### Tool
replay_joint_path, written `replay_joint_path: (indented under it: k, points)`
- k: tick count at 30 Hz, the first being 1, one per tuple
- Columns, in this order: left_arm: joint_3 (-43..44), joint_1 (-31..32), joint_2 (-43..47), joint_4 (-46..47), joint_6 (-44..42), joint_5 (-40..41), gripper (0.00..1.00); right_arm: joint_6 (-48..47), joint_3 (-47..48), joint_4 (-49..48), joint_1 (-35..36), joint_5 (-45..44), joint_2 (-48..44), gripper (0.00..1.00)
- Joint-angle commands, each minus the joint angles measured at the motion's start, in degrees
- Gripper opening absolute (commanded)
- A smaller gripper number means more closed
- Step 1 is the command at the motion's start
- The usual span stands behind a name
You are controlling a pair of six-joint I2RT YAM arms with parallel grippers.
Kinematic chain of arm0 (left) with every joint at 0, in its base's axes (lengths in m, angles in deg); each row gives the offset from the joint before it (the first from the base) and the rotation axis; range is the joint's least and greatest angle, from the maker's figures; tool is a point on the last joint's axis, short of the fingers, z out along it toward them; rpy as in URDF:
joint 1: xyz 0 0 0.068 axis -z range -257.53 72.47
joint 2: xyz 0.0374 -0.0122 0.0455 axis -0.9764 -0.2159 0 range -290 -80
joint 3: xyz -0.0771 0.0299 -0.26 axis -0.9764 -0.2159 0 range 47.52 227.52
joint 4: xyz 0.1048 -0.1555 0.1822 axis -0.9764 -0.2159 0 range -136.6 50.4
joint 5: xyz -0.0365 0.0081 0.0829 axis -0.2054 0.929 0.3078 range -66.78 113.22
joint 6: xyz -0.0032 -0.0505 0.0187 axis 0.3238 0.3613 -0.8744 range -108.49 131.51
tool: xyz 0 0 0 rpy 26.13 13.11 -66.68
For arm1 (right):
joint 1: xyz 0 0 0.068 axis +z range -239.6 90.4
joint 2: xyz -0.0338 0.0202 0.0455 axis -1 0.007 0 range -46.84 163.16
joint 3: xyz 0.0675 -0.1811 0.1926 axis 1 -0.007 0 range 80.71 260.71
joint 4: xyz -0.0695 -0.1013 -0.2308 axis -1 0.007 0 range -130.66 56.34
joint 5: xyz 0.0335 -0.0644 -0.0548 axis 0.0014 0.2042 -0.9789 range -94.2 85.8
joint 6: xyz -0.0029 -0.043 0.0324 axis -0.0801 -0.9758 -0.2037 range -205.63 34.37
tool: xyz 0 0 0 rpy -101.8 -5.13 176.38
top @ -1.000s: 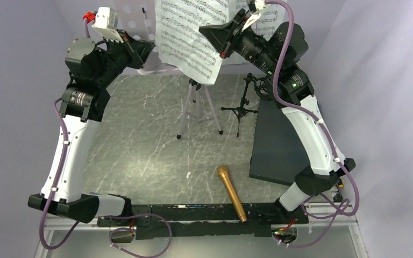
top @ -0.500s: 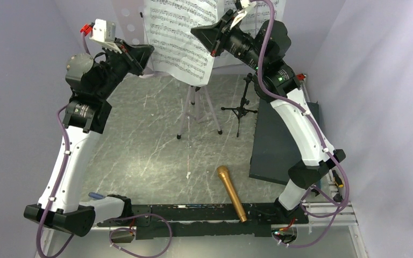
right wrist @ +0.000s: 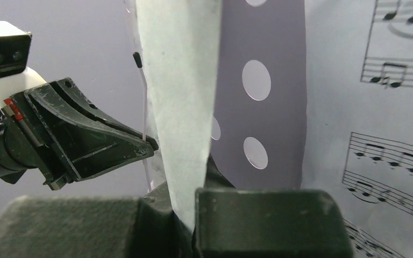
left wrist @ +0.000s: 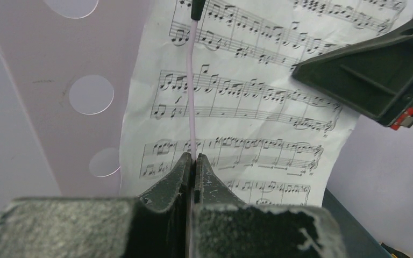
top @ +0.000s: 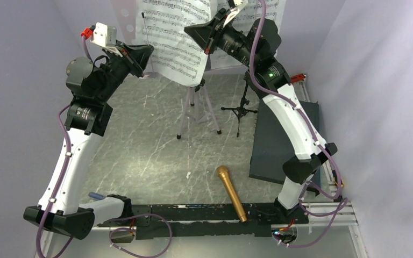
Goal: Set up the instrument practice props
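The lilac music stand (top: 192, 105) rises at the back, its perforated desk (top: 125, 16) (left wrist: 43, 80) (right wrist: 271, 113) at the top. My left gripper (top: 148, 51) (left wrist: 194, 159) is shut on the stand's thin lilac page-holder wire (left wrist: 192, 97) (right wrist: 144, 113). Just right of it, my right gripper (top: 190, 30) (right wrist: 188, 188) is shut on a white music sheet (top: 175, 43) (left wrist: 247, 113) (right wrist: 180, 80), held up in front of the desk. The second sheet (top: 261, 16) (right wrist: 392, 107) rests on the desk's right side. A gold microphone (top: 231, 192) lies near the front edge. The black mic stand (top: 240, 108) stands beside the music stand's legs.
A dark grey slab (top: 279, 145) lies at the right, partly under the right arm. A red-handled tool (top: 300, 78) shows at the slab's far corner. Lilac walls close in on both sides and the back. The two grippers are close together in front of the desk.
My right arm has moved slightly left, carrying the held sheet a little towards the left gripper. The left gripper has kept its hold and barely shifted.
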Motion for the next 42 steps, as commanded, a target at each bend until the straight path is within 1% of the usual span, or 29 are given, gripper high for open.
replay_joint_path:
  k: [1, 6, 10, 13, 15, 19, 20, 22, 25, 27, 29, 35, 36, 38, 42]
  points:
    - [1.33, -0.33, -0.19, 4.09, -1.41, -1.76, 0.03, 2.85, 2.93, -4.35, -0.24, 2.79, 1.35, 0.00]
    - [0.99, -0.34, -0.24, 4.00, -1.42, -1.88, 0.03, 5.69, 2.90, -7.20, -0.16, 5.32, 2.67, 0.00]
    - [0.70, -0.33, 0.21, 3.29, -1.69, -1.05, 0.06, 7.37, 3.02, -8.14, -0.08, 6.53, 3.26, 0.00]
    - [0.37, -0.29, 0.62, 3.23, -2.07, -0.50, 0.06, 8.56, 2.84, -9.64, -0.01, 7.11, 3.35, 0.00]
    - [0.40, -0.31, 0.57, 3.40, -1.96, -0.51, 0.03, 9.31, 3.43, -9.88, 0.03, 7.70, 3.82, 0.00]
    - [1.05, -0.33, 0.50, 2.90, -2.16, -0.94, 0.03, 10.17, 4.32, -10.26, 0.24, 8.36, 4.17, 0.00]
    - [1.01, -0.32, 0.48, 2.88, -2.17, -0.79, 0.03, 10.53, 4.40, -10.53, 0.39, 8.41, 4.23, 0.01]
    - [0.62, -0.33, 0.75, 2.88, -2.01, -0.61, 0.04, 11.58, 5.52, -10.18, 0.52, 8.64, 4.93, 0.15]
    - [0.14, -0.33, 1.18, 2.92, -1.98, -0.22, 0.04, 12.17, 7.90, -6.92, 0.59, 9.25, 6.14, 0.24]
    - [-0.13, -0.33, 1.33, 2.92, -2.00, 0.06, 0.03, 12.33, 7.57, -5.37, 0.61, 8.73, 5.59, 0.31]
    - [-0.24, -0.33, 1.54, 2.88, -1.97, 0.34, 0.03, 12.17, 5.57, -4.53, 0.63, 7.68, 3.90, 0.39]
    - [-0.55, -0.33, 1.95, 2.87, -2.34, 1.20, 0.03, 11.90, -4.56, -4.08, 0.64, 3.27, -4.35, 0.65]
    - [-0.66, -0.33, 2.09, 2.92, -2.27, 1.27, 0.03, 11.80, -5.82, -3.72, 0.68, 2.60, -5.43, 0.68]
    - [-1.05, -0.33, 2.17, 2.88, -2.18, 1.42, 0.03, 11.15, -8.08, -2.82, 0.64, 1.42, -7.69, 0.71]
    - [-1.48, -0.33, 2.21, 3.01, -1.89, 1.57, 0.03, 9.56, -11.99, -1.33, 0.66, -1.96, -11.18, 0.73]
